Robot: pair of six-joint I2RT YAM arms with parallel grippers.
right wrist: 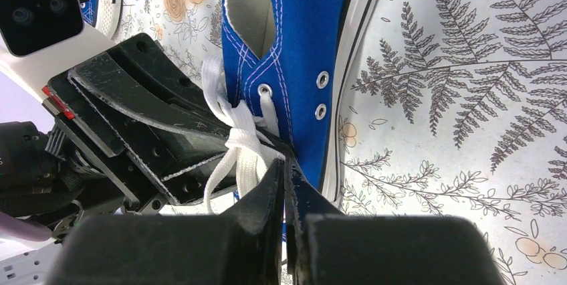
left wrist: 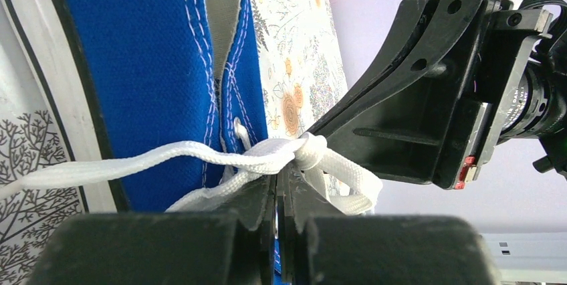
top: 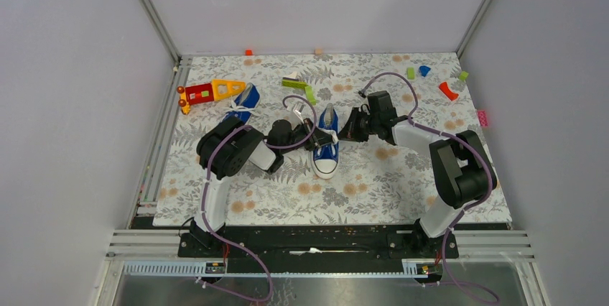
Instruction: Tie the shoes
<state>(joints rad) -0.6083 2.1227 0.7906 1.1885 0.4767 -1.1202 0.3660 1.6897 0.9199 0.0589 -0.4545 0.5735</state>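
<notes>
One of the shoes [top: 327,149], blue canvas with a white toe cap, lies mid-table with its toe toward the arm bases. The other shoe [top: 245,102] lies behind it to the left. My left gripper [top: 310,137] and right gripper [top: 345,132] meet over the near shoe's laces from either side. In the left wrist view the left gripper [left wrist: 284,176] is shut, with the white lace [left wrist: 200,158] and its knot [left wrist: 311,151] at its tips. In the right wrist view the right gripper [right wrist: 286,164] is shut at the lace [right wrist: 242,148] beside the shoe's [right wrist: 301,31] eyelets.
A red-orange-yellow toy [top: 210,91] lies at the back left. Small blocks sit along the back: a green one [top: 310,94], a red one [top: 448,90], a blue one [top: 424,70]. Grey walls close in three sides of the floral mat [top: 402,191].
</notes>
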